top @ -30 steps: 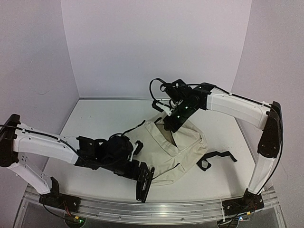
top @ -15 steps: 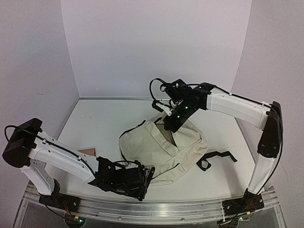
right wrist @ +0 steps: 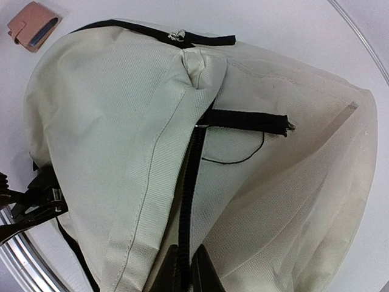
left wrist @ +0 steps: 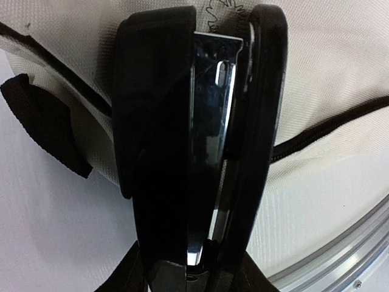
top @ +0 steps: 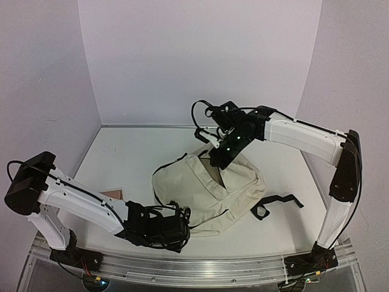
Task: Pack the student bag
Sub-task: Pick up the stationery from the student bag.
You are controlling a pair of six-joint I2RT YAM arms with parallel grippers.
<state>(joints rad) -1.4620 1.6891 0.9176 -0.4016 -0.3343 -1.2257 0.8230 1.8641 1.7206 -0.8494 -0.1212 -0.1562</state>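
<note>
Student bag (left wrist: 340, 73) partly hidden behind left pincer's (left wrist: 203, 27) stapler (left wrist: 209, 121).

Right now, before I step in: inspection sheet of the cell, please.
Surface: white table; nothing seen amiss.
Job's things: student bag slumped mid-table, one black strap trailing on the table to its right.
Clutter: small brown wallet on the table left of the bag, apart from it.
Grippers: right gripper has its fingers pinching the bag at a black zipper; left gripper holds a black-and-chrome stapler at the bag's near edge.
Cables: black cable loop at the right wrist; loose thread on the bag.
Surroundings: white walls; aluminium rail along the near edge.
</note>
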